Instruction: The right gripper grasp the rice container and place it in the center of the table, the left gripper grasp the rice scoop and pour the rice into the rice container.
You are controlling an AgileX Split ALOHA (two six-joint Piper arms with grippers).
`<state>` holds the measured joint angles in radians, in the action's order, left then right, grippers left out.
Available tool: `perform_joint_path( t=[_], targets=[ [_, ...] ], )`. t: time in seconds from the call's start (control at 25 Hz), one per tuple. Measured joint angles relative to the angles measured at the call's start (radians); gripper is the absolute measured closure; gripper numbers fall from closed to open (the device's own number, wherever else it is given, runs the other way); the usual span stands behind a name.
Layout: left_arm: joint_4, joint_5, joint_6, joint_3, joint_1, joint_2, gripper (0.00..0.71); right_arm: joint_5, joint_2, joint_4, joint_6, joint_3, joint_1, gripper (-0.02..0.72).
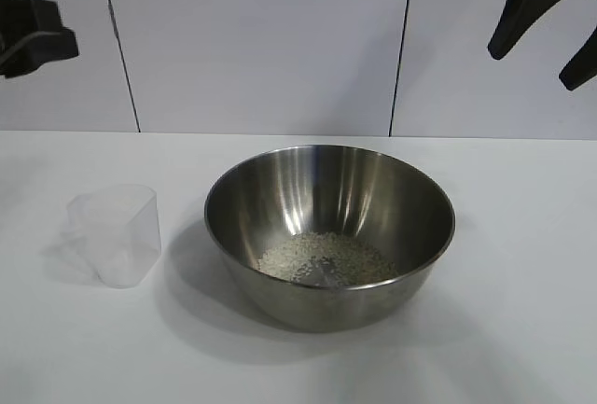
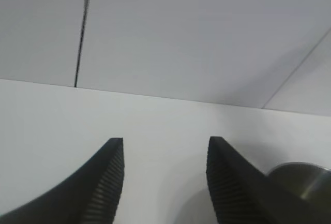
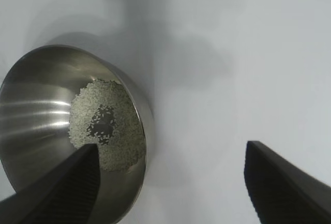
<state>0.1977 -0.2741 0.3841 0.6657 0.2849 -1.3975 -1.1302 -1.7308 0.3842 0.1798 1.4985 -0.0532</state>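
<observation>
Rice (image 1: 326, 259) in rice container (image 1: 280, 199); empty rice scoop (image 1: 117, 233) upright beside it.

My table (image 1: 522, 329) is a plain matte white top filling the lower part of the exterior frame. Two things sit directly on it. The rice container (image 1: 329, 236), centre of frame, stands upright with the rice (image 1: 326, 259) pooled at its bottom. The rice scoop (image 1: 114, 234), lower left, stands upright, apart from the bowl.
</observation>
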Motion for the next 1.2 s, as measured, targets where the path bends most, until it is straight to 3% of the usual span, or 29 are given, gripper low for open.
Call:
perform_joint_path(
  t=[0.16, 0.32, 0.52, 0.68, 0.76, 1.08, 1.2],
  targets=[
    [0.088, 0.328, 0.066, 0.209, 0.029, 0.000, 0.347, 0.000, 0.000, 0.000, 0.000, 0.000, 0.000, 0.167],
    [0.077, 0.639, 0.037, 0.421, 0.078, -0.014, 0.347, -0.002, 0.000, 0.000, 0.000, 0.000, 0.000, 0.167],
    [-0.169, 0.953, -0.171, 0.658, 0.088, -0.103, 0.347, -0.035, 0.000, 0.010, 0.000, 0.000, 0.000, 0.167],
    [-0.428, 1.077, -0.359, 0.773, 0.090, -0.205, 0.347, -0.074, 0.000, 0.054, 0.000, 0.000, 0.000, 0.167],
    [-0.500, 1.123, -0.397, 0.813, 0.090, -0.257, 0.347, -0.084, 0.000, 0.076, 0.001, 0.000, 0.000, 0.167],
    [-0.556, 1.244, -0.444, 0.895, 0.097, -0.378, 0.345, -0.084, 0.000, 0.096, 0.007, 0.000, 0.058, 0.167],
    [-0.557, 1.247, -0.450, 0.899, 0.108, -0.379, 0.293, -0.086, 0.000, 0.099, 0.008, 0.000, 0.088, 0.167]
  ],
)
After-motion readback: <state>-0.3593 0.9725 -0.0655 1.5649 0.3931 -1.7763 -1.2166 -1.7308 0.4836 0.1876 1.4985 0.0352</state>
